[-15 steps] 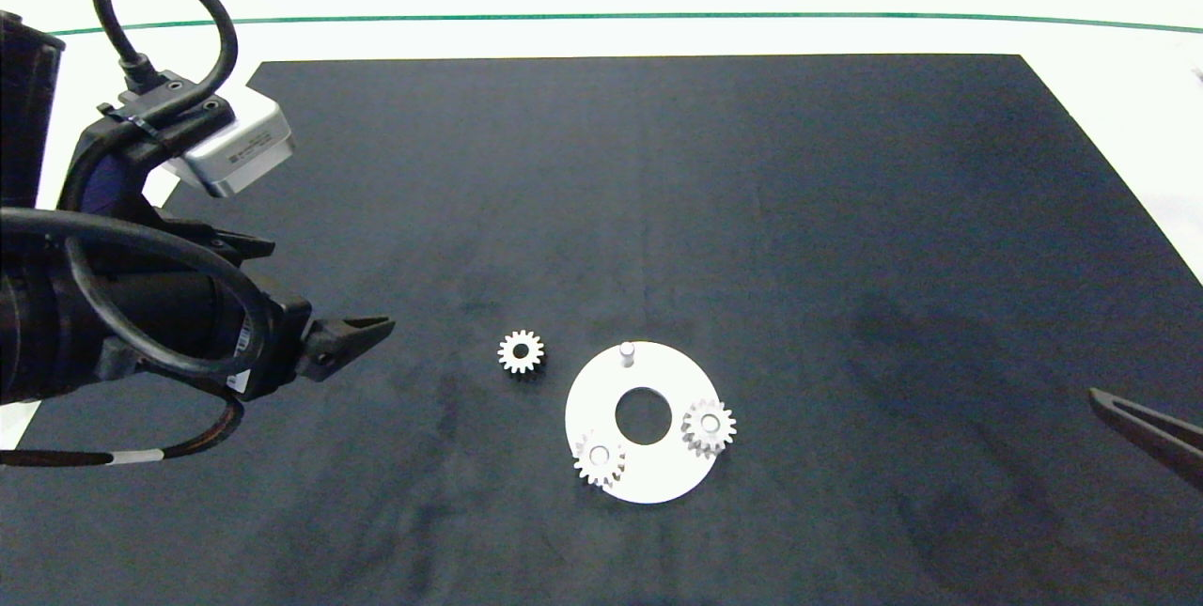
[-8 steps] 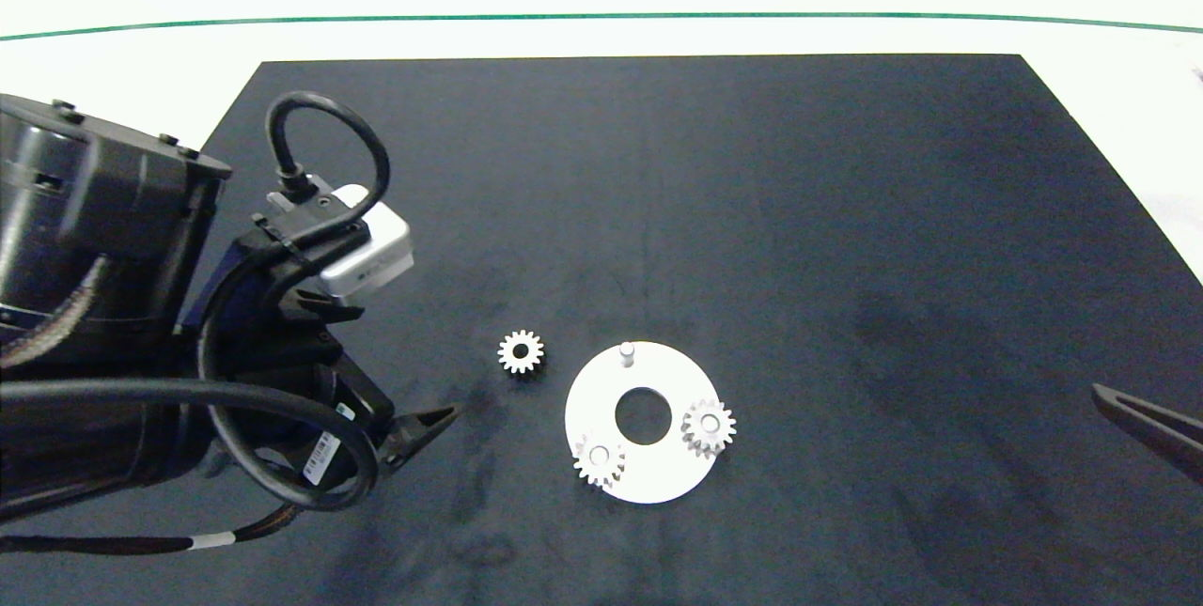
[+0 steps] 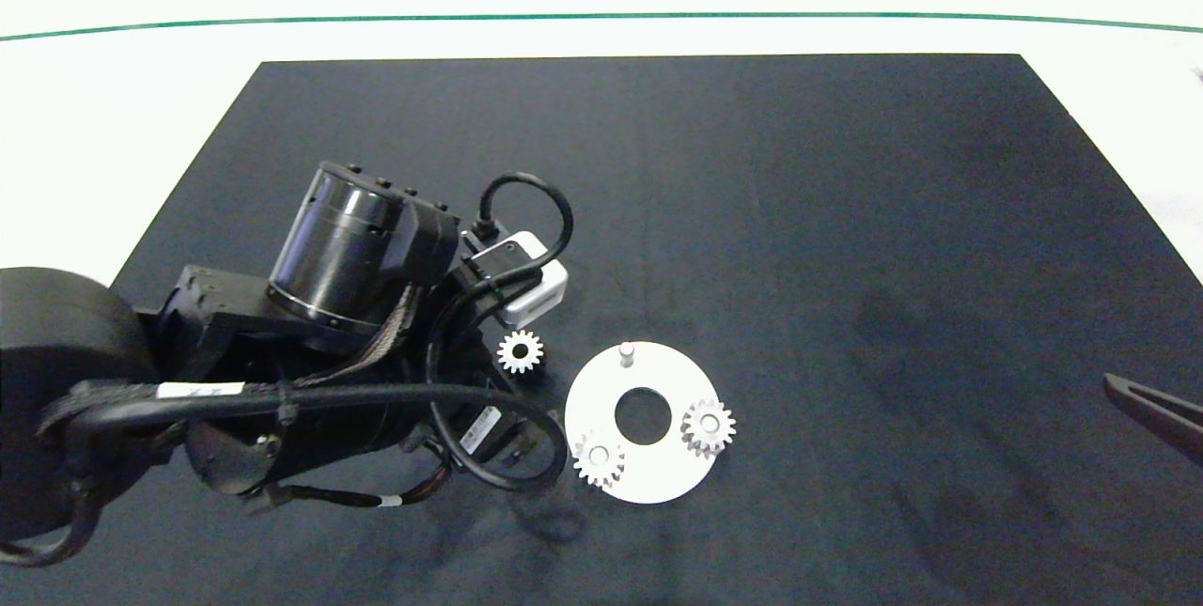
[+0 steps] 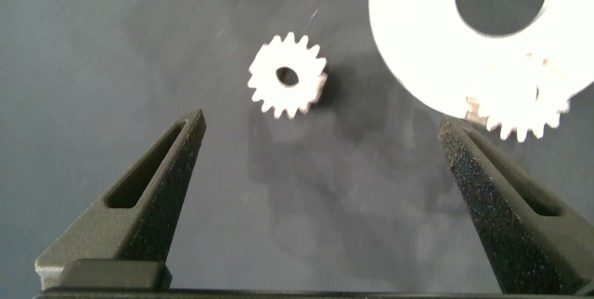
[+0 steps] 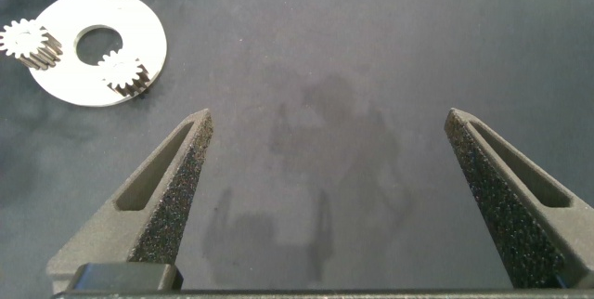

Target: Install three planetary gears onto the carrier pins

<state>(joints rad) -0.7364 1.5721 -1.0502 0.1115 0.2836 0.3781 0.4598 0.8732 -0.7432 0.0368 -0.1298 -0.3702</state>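
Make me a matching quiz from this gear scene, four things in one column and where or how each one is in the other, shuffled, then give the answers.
Things:
1. loose gear
2. bare pin
3. left gripper
4. right gripper

States:
A. open, at the mat's right edge, nothing between its fingers
B. flat on the black mat, beside the white disc
C. open, hovering over the loose gear
D. standing on the disc with no gear on it

Pairs: 1-B, 2-D, 3-C, 4-A

Even bright light, soft shadows, slight blur
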